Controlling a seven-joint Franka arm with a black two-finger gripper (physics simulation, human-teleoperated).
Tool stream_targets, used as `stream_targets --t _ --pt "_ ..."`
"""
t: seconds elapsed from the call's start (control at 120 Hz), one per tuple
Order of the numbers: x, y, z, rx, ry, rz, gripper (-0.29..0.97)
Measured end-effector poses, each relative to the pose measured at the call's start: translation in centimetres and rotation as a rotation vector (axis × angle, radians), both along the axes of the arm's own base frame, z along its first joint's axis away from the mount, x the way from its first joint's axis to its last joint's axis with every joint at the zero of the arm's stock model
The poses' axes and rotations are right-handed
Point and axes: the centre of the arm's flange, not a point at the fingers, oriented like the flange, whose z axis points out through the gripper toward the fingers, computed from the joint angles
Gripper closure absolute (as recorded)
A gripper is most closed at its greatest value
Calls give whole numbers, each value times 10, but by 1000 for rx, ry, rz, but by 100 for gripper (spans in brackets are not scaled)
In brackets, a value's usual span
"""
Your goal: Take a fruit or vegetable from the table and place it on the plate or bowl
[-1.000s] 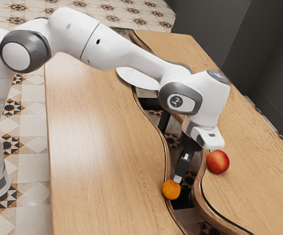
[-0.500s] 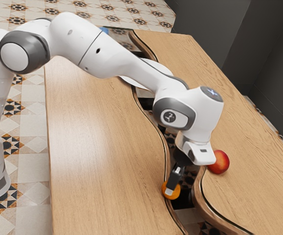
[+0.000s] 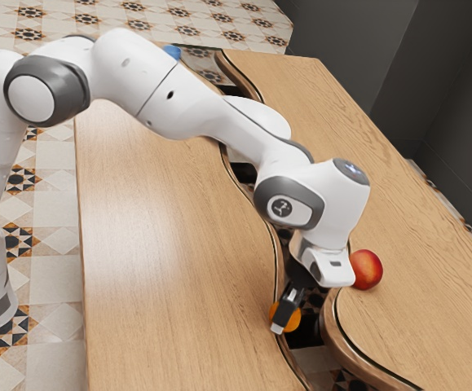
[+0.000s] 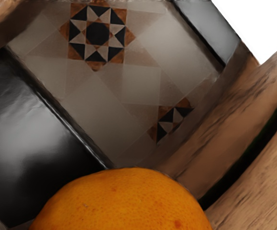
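The orange (image 3: pixel 292 318) sits at the edge of the counter (image 3: pixel 162 269), right by the gap. Your hand (image 3: pixel 284 314) is down around it, but you cannot tell if it is clamped. This is the grabbing step. Next, squeeze well, then lift straight up.

The arm (image 3: pixel 203 122) stretches low, hand (image 3: pixel 284 314) pointing steeply downward.
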Motion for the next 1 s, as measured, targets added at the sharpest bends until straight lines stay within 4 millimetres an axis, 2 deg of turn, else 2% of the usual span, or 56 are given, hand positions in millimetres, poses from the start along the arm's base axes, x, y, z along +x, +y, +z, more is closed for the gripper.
stream_targets --t 0.092,0.242,0.342,0.392,0.542,0.65,0.783,0.892,1.0 --pt "0 0 1 4 -7 -3 31" --pt "1 1 8 13 -20 4 35" --pt "1 8 36 27 -62 22 37" --pt "11 26 53 35 -88 61 38" --pt "48 107 101 59 -160 227 36" --pt "67 192 126 97 -190 388 37" --pt "72 304 128 163 -174 585 37" --pt "65 364 128 182 -155 691 37" --pt "58 413 134 180 -154 783 38"
